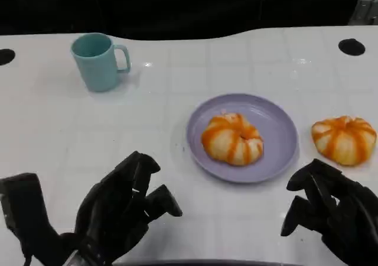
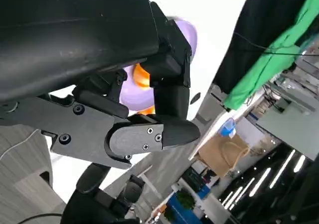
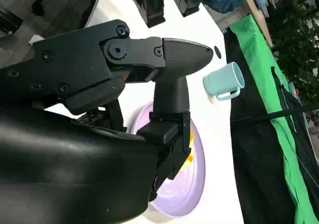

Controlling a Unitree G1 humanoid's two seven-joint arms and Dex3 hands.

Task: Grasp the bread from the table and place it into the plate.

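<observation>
One bread (image 1: 232,138) already sits in the purple plate (image 1: 283,121) at frame centre; a second bread (image 1: 344,139) lies on the white table (image 1: 177,88) at right, just beside the plate rim. Right hand (image 1: 331,216), lower right, is empty, fingers loosely curled; left hand (image 1: 121,210), lower left, likewise empty. Risk: a low approach could shove the bun away, or crowd the occupied plate

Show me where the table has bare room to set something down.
Bare table stretches between the mug, the plate and the left hand. It is crowded on the right: plate, loose bread and right hand sit close together.
</observation>
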